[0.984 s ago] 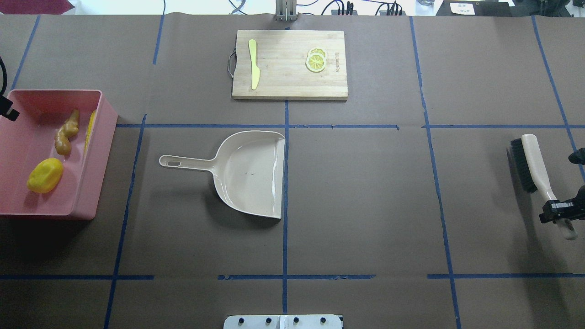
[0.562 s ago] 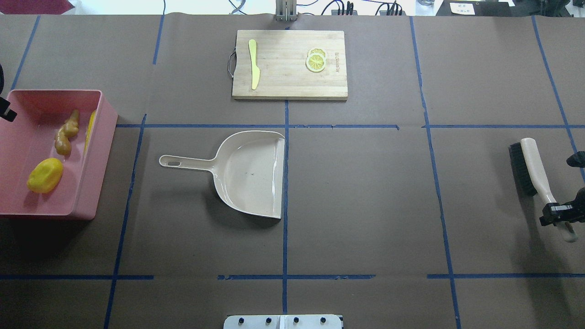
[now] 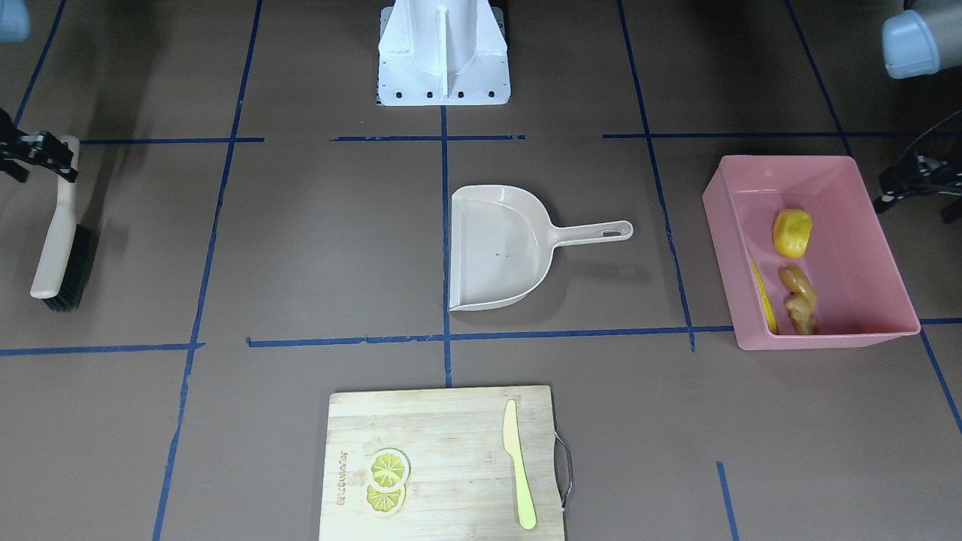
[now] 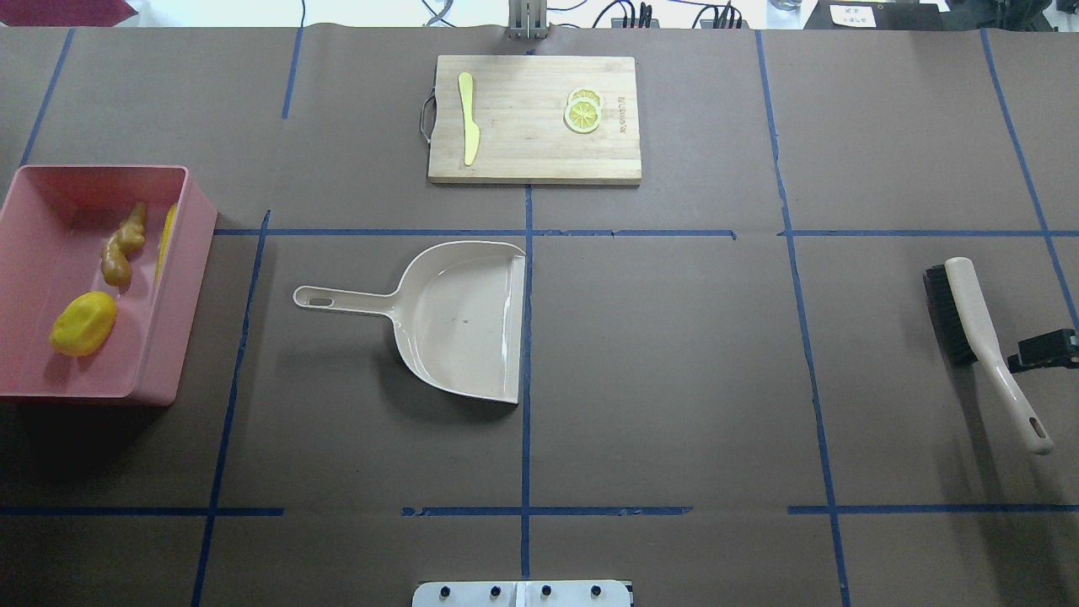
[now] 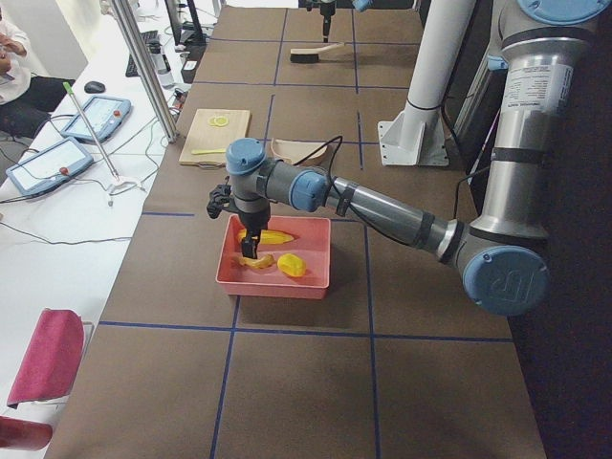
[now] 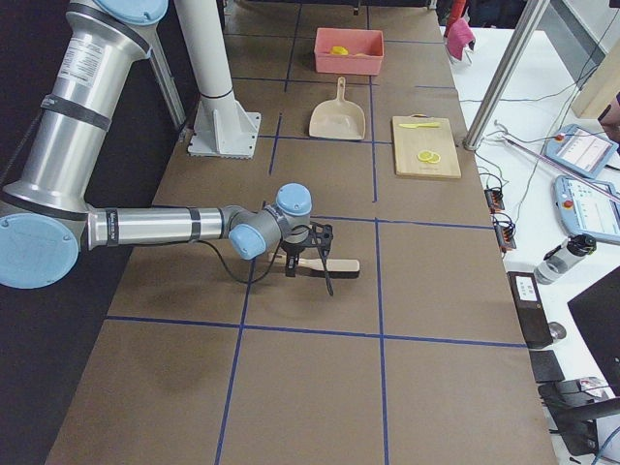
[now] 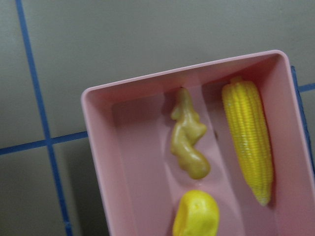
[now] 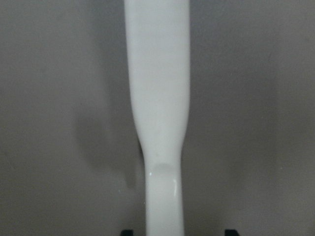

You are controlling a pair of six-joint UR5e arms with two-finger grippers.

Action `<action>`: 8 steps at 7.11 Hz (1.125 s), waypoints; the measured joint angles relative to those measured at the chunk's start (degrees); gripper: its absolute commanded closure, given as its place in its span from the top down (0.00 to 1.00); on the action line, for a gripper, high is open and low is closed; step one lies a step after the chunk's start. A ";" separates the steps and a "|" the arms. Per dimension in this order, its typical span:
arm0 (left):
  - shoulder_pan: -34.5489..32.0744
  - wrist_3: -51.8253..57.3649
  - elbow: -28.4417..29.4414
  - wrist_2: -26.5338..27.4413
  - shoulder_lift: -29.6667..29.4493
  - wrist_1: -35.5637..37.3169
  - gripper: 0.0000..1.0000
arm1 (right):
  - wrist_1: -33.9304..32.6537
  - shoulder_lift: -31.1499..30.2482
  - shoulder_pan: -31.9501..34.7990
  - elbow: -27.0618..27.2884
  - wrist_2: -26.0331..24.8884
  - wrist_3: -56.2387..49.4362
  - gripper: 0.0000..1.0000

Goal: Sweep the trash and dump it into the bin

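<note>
The pink bin (image 4: 181, 278) stands at the table's left end. In it lie the corn cob (image 7: 248, 137), the ginger root (image 7: 189, 140) and the potato-like lump (image 7: 197, 216); all three also show in the front view, the lump (image 3: 793, 233) nearest the robot. My left gripper (image 3: 913, 184) hovers above the bin, empty, and its fingers look spread. My right gripper (image 4: 1045, 350) is open beside the beige brush handle (image 4: 999, 371). In the right wrist view the handle (image 8: 157, 98) runs between the two fingertips (image 8: 127, 231) with gaps on both sides.
The beige dustpan (image 4: 459, 316) lies empty at the table's middle, its handle pointing at the bin. The black-bristled brush (image 4: 948, 316) lies flat at the right end. A wooden cutting board (image 4: 535, 118) at the back holds a yellow-green knife (image 4: 468, 118) and lemon slices (image 4: 583, 111).
My right gripper has opened and let go of the brush, which now lies flat on the table, its handle end free. My left gripper has slid out of the overhead view's left edge.
</note>
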 measured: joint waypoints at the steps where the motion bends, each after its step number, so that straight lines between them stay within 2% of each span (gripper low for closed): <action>1: -3.11 0.19 1.24 -1.17 0.67 0.30 1.00 | -2.89 0.52 4.56 0.14 0.85 -2.80 1.00; 4: -9.94 9.47 8.56 -6.78 2.00 0.74 1.00 | -19.87 6.15 15.52 -0.66 2.14 -20.98 1.00; 6: -10.71 12.48 10.65 -7.09 4.14 0.32 1.00 | -23.59 8.60 19.52 -3.23 2.43 -27.41 1.00; 8: -10.74 12.96 10.27 -6.95 4.51 -0.01 1.00 | -25.52 11.66 20.54 -6.54 2.68 -30.55 1.00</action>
